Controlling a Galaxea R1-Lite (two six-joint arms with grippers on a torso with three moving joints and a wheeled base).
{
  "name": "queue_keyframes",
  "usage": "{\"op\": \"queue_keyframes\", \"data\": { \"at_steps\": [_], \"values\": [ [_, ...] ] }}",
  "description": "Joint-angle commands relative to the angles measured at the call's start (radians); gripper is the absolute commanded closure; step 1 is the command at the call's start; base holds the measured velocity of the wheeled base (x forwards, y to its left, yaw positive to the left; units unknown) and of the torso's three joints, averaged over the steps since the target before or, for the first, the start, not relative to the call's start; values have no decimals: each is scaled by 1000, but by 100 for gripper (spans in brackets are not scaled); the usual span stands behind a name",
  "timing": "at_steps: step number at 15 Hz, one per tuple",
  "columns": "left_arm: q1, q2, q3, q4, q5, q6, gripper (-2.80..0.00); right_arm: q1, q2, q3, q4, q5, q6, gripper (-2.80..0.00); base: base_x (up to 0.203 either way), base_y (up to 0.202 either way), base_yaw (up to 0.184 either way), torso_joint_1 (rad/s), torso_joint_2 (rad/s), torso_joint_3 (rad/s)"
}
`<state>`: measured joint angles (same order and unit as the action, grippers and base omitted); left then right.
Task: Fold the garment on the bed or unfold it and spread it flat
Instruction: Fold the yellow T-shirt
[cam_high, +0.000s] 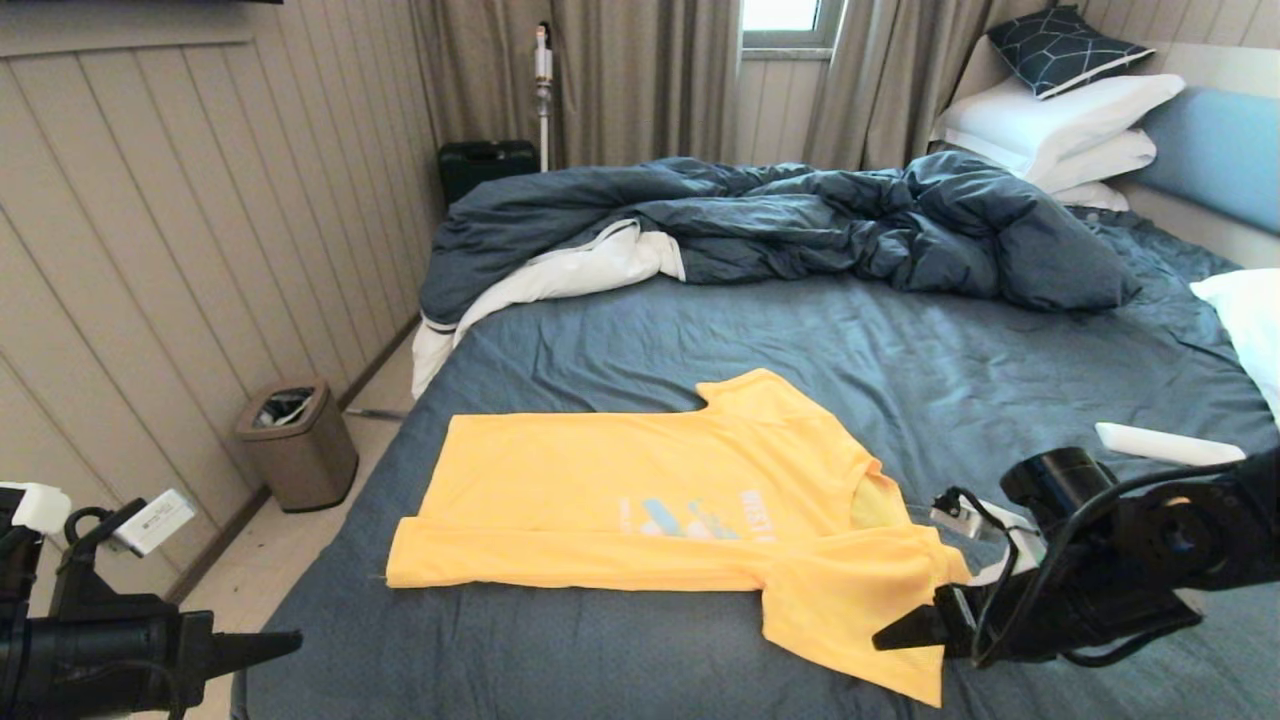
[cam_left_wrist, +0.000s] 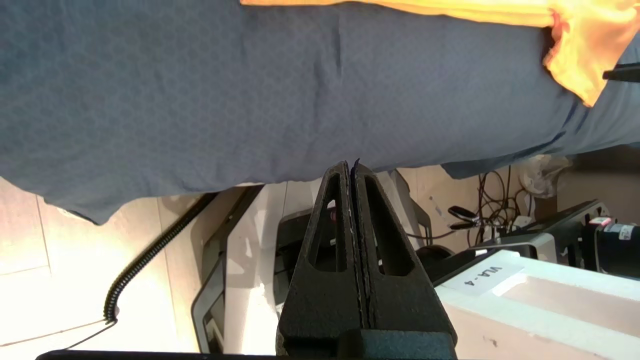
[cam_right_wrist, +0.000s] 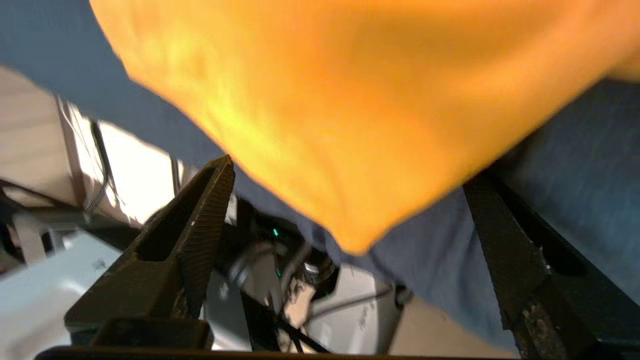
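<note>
The bright yellow T-shirt (cam_high: 640, 480) lies on the dark blue-grey bed sheet (cam_high: 800, 330), hem to the left and neck to the right. Its near long edge is doubled over up to the pale blue print (cam_high: 690, 517). The near sleeve (cam_high: 850, 620) spreads toward the front edge. My right gripper (cam_high: 905, 630) hovers at that sleeve's outer corner, open wide. In the right wrist view the sleeve corner (cam_right_wrist: 345, 150) lies ahead of the open right gripper (cam_right_wrist: 350, 171), ungripped. My left gripper (cam_high: 270, 645) is shut and empty off the bed's front left corner, tips (cam_left_wrist: 350, 165) at the sheet's edge.
A rumpled dark duvet (cam_high: 800, 210) with white lining fills the far side of the bed. White pillows (cam_high: 1060, 120) stack at the back right, another (cam_high: 1250, 310) at the right edge. A brown bin (cam_high: 295, 440) stands on the floor by the left wall.
</note>
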<state>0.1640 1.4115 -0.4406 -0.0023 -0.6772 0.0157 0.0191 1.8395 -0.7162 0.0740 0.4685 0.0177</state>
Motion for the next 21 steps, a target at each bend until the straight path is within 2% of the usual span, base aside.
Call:
{"op": "queue_keyframes", "data": {
  "at_steps": [1,4,5,17,21],
  "values": [
    [-6,6,-8,-1,-4,0,0,5,21,1,-8,4,8,-280,0,0,0,0,0,0],
    [-6,7,-26,1,-4,-3,0,25,38,11,-8,4,7,-280,0,0,0,0,0,0],
    [-6,6,-27,1,-4,-3,0,30,40,15,-10,4,5,0,0,0,0,0,0,0],
    [-6,-1,-26,7,1,-3,0,19,-6,23,-10,3,8,0,0,0,0,0,0,0],
    [-6,-3,-29,7,2,-3,0,24,-80,-2,-10,7,24,0,0,0,0,0,0,0]
  ]
}}
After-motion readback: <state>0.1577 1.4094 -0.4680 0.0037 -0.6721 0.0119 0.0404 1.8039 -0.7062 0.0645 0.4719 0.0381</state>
